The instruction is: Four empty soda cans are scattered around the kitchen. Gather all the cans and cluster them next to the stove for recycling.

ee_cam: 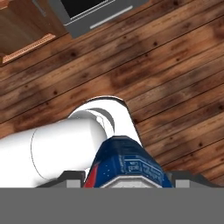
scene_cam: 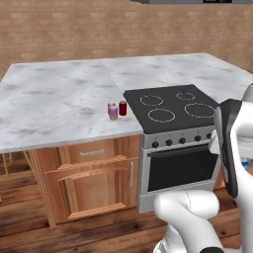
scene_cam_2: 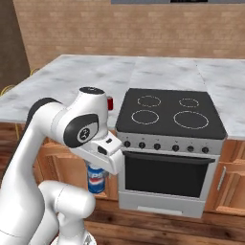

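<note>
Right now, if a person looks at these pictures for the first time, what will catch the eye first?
The white arm in front, its pincer shut on a blue can held low before the cabinets. Next, the black stove set into the marble counter. Left of the stove stand two pink cans and a red can.

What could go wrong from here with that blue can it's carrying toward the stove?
1. The blue can hangs low in the end effector, below the counter; raised too little, it might hit the counter edge or cabinet.
2. Three cans already stand close together left of the stove; setting down too near could topple them.
3. Above bare wood floor, a slip would send the can rolling.
</note>
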Available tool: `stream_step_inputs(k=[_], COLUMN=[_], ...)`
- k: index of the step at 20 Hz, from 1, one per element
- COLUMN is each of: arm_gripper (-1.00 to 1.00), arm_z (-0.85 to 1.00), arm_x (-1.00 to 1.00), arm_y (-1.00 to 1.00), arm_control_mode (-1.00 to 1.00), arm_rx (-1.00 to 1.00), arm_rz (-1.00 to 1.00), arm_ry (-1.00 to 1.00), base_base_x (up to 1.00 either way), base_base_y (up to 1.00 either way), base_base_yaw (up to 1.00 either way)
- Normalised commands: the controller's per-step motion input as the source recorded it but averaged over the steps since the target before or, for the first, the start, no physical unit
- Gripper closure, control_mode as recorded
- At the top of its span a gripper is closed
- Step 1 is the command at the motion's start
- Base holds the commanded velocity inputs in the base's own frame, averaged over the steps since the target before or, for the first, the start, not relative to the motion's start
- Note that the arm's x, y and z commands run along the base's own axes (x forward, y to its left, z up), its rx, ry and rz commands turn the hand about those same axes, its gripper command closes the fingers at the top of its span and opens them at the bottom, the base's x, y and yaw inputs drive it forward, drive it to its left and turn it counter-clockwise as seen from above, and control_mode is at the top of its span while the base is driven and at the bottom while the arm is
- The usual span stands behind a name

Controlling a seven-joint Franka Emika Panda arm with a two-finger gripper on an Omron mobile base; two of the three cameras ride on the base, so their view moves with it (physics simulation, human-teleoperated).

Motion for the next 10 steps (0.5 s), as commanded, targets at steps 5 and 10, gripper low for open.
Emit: stream_step_inputs(k=[5,10], arm_gripper=[1.0,1.0], arm_z=[0.0,0.0], arm_x=[0.0,0.0], arm_y=[0.0,0.0], arm_control_mode=[1.0,1.0], arm_rx=[0.0,0.0], arm_rz=[0.0,0.0], arm_ry=[0.0,0.0], base_base_x=[0.2,0.11], base_base_y=[0.27,0.53], base_base_yaw=[0.0,0.0])
